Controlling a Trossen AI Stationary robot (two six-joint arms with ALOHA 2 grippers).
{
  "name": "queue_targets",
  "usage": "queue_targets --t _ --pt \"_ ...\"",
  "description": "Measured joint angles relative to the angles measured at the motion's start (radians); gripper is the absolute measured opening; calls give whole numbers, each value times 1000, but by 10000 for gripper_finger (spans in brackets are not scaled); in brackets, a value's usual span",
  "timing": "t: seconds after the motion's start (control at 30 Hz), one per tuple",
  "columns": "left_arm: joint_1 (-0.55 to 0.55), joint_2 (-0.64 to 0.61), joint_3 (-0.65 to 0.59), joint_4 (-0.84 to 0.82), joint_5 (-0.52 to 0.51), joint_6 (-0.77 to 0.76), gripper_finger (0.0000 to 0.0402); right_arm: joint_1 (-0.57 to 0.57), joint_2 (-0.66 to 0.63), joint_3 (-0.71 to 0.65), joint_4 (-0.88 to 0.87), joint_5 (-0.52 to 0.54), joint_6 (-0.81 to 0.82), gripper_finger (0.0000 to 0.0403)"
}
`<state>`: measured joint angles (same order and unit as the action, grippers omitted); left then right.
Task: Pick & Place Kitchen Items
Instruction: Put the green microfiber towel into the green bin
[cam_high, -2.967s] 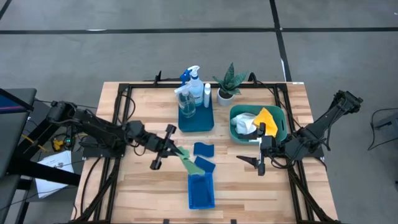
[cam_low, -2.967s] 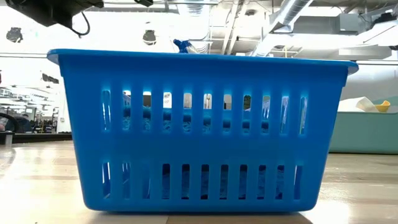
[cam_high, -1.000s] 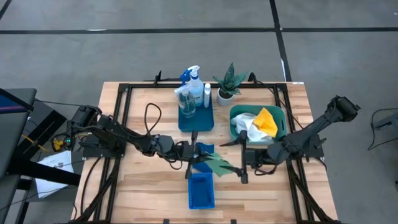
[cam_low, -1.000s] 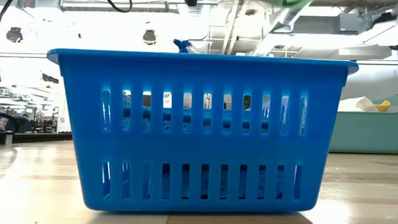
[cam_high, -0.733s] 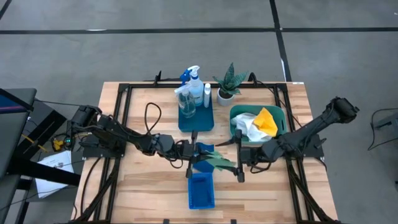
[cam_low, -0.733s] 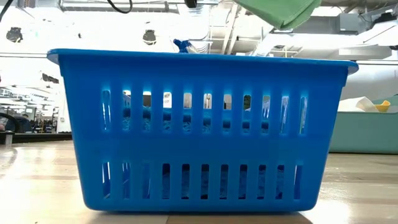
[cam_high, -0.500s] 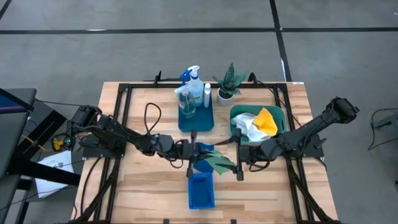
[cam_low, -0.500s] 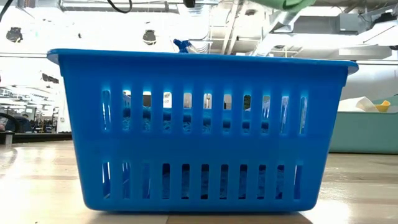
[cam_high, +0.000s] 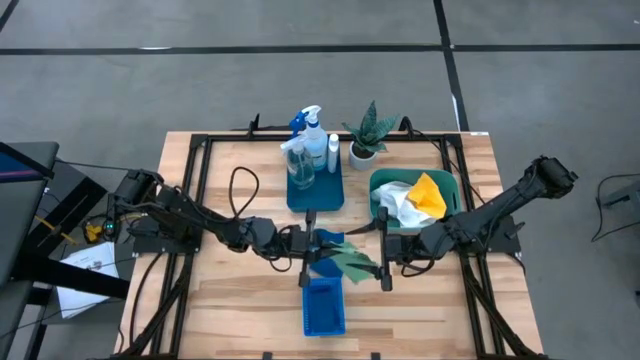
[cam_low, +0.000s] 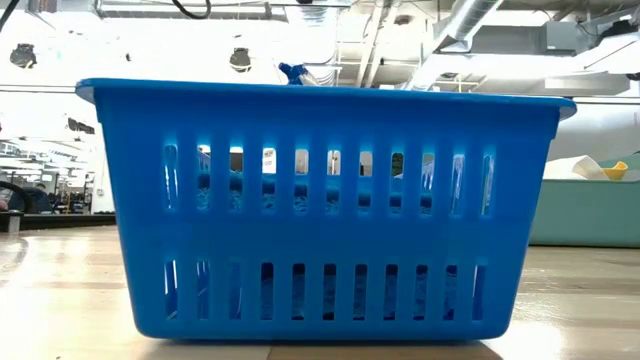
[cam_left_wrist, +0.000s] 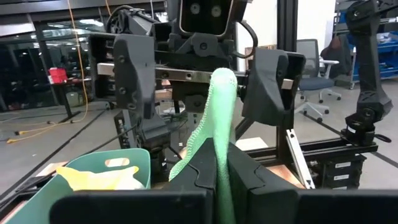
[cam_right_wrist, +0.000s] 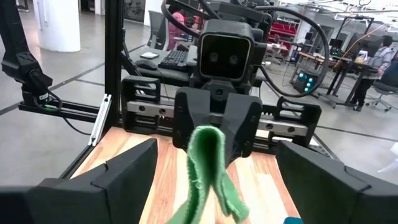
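My left gripper (cam_high: 312, 245) is at the table's middle, shut on a green cloth (cam_high: 350, 262). The cloth stretches from it toward the table's right, above the wood. My right gripper (cam_high: 385, 256) faces the left one with its fingers wide open, one on each side of the cloth's free end (cam_right_wrist: 208, 168). It does not touch the cloth. In the left wrist view the cloth (cam_left_wrist: 222, 106) rises between my own fingers, with the right gripper (cam_left_wrist: 202, 81) behind it. Blue sponges (cam_high: 328, 240) lie on the table under the left gripper. My left gripper pinches the green cloth between its two fingers at a bunched end (cam_left_wrist: 221, 168), several layers folded together. The fingers come level from the table's left. The cloth is lifted clear and sticks out past the fingertips toward the right gripper, its far end drooping.
A blue slotted basket (cam_high: 322, 305) stands at the near middle and fills the low view (cam_low: 325, 210). A blue tray (cam_high: 315, 190) with a spray bottle and other bottles is at the far middle. A potted plant (cam_high: 365, 135) and a teal tub (cam_high: 452, 200) holding white and yellow cloths are at the right.
My right gripper has moved a little toward the table's left, and its open fingers have come around the cloth's free end. My left gripper has kept its hold. The cloth's hanging end showed at the top of the low view and has since gone out of it.
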<state>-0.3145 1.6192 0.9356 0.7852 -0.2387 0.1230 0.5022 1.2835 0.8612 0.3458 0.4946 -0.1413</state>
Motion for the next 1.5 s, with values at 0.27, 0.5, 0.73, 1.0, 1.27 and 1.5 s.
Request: queue_targets --t 0.27,0.5,0.73,1.0,1.27,1.5 --pt "0 0 0 -1 0 0 0 -2 0 0 0 0 3 316" --pt "0 0 0 -3 0 1 0 -1 0 0 0 0 3 300" --pt "0 0 0 -3 0 2 0 -1 0 0 0 1 3 276" --pt "1 0 0 -3 13 3 0 -1 0 0 0 2 3 243" --pt "1 0 0 -3 23 3 0 -1 0 0 -1 3 3 171" --pt "1 0 0 -3 25 3 0 -1 0 0 -3 3 3 90"
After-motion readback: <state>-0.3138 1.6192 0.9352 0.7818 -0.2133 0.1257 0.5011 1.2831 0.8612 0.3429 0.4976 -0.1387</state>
